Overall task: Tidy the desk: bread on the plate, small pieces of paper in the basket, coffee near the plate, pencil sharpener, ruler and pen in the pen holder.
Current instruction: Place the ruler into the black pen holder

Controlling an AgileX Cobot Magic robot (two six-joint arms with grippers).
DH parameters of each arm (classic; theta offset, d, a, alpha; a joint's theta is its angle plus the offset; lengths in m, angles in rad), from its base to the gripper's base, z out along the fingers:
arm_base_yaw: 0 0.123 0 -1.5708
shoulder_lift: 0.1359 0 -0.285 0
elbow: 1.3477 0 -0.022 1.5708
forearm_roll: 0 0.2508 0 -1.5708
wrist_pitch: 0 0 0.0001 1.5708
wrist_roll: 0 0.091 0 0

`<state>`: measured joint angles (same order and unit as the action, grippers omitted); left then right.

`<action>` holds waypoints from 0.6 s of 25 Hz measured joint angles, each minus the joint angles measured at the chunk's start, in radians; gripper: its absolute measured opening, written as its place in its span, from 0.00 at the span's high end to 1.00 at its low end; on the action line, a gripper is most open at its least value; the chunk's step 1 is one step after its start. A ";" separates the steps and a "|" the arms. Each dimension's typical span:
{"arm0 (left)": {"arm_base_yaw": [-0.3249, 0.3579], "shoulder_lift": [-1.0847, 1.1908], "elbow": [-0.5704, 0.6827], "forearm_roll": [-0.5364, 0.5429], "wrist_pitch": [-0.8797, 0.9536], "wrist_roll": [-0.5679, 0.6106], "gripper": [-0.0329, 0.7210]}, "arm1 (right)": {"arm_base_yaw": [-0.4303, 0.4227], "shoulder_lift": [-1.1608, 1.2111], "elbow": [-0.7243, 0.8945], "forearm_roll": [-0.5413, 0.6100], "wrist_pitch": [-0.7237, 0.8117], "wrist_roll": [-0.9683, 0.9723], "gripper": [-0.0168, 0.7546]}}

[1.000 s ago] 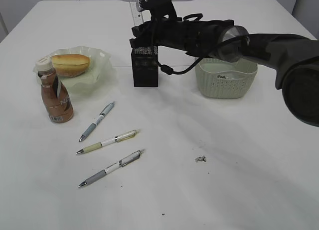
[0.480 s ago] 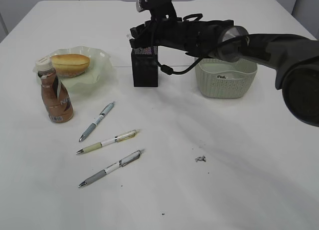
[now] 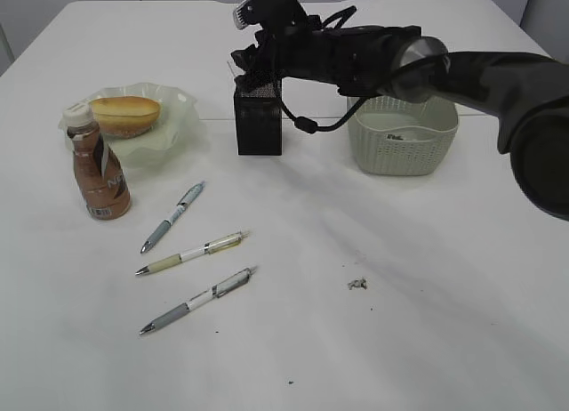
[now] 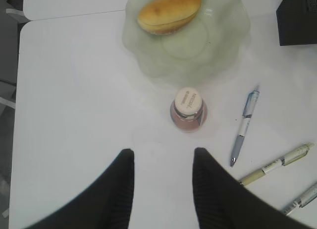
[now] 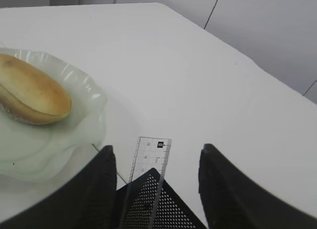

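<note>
Bread (image 3: 126,114) lies on the pale green plate (image 3: 175,131), and the coffee bottle (image 3: 97,165) stands just in front of it. Right gripper (image 5: 156,182) hangs over the black mesh pen holder (image 3: 259,117) with jaws apart and nothing gripped between them — the clear ruler (image 5: 146,169) stands upright inside the holder. Left gripper (image 4: 163,182) hovers above the bottle, jaws parted, empty. Three pens (image 3: 172,216) (image 3: 190,253) (image 3: 198,301) lie on the table (image 3: 427,286) — a paper scrap (image 3: 358,284) well apart from the basket (image 3: 403,140)

Print on bottle (image 4: 188,109) cap and ruler (image 5: 146,174) too blurred to read.
</note>
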<state>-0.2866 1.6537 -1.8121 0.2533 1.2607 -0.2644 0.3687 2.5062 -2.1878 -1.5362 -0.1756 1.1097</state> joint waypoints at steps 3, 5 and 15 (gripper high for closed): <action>0.000 0.000 0.000 0.000 0.000 0.000 0.57 | 0.000 -0.014 0.000 -0.122 -0.011 0.012 0.47; 0.000 0.000 0.000 0.000 0.000 0.000 0.57 | 0.000 -0.023 0.000 -0.221 -0.020 0.031 0.48; 0.000 0.000 0.000 -0.001 0.000 0.000 0.57 | -0.001 -0.105 0.100 -0.304 -0.040 0.128 0.48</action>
<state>-0.2866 1.6537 -1.8121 0.2526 1.2607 -0.2644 0.3678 2.4011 -2.0881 -1.8403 -0.2159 1.2377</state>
